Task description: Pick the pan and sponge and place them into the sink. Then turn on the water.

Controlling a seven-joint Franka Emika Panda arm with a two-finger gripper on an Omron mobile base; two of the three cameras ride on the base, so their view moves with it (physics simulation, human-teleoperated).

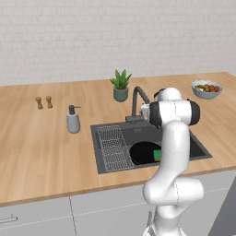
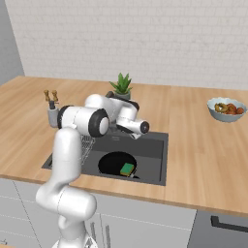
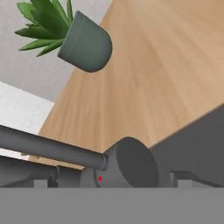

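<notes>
**Desk:** Where are the pan and sponge?

**Me:** Both lie in the sink (image 1: 196,146). From my left base camera the black pan (image 1: 144,153) rests on the basin floor at about 5 o'clock from the faucet (image 1: 137,102), just beside the wire rack (image 1: 113,148), which fills the basin's 9 o'clock side. The green sponge (image 1: 157,155) with its yellow side sits inside the pan, toward its 3 o'clock rim, partly hidden by my arm. The right base camera shows the same: sponge (image 2: 127,169) in the pan (image 2: 112,163).

**Desk:** And the gripper?

**Me:** The gripper (image 3: 109,183) is up at the faucet base. In the hand camera the two dark finger tips stand wide apart at the bottom edge, nothing between them but the faucet's round grey body (image 3: 131,164) close ahead, with a small red dot on it. A dark bar (image 3: 48,148) runs out from that body toward 9 o'clock. I can't tell whether the fingers touch the faucet.

**Desk:** Water?

**Me:** I see no stream.

**Desk:** Anything else on the counter?

**Me:** A potted plant (image 1: 120,85) at 12 o'clock from the sink, a soap dispenser (image 1: 73,120) at 9 o'clock, two small shakers (image 1: 44,102) beyond it, and a grey bowl of food (image 1: 207,89) at 2 o'clock.
</notes>
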